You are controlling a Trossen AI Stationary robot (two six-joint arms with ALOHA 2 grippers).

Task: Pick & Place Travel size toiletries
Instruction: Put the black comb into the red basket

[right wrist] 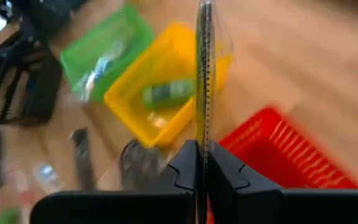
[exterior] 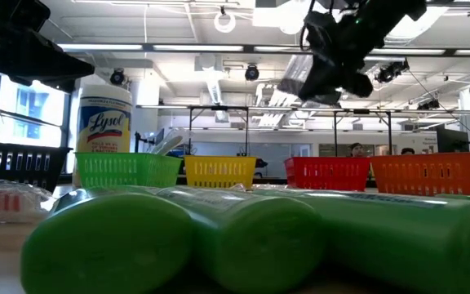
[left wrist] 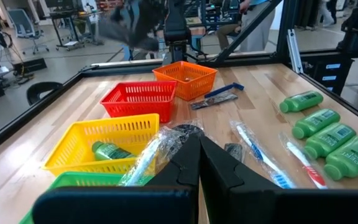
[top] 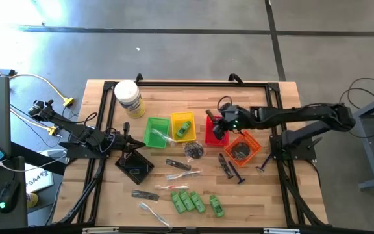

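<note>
Red basket directly beneath right end effector, clenched on a thin clear-wrapped comb, not yet dropped. Already sorted: one green bottle in yellow basket, a wrapped stick in green basket, dark pieces in orange basket. Left on wooden worktop: four green bottles, razors, wrapped toothbrushes. Left end effector shut and empty, parked beside black basket. Roughly a third done, by appearance.
</note>
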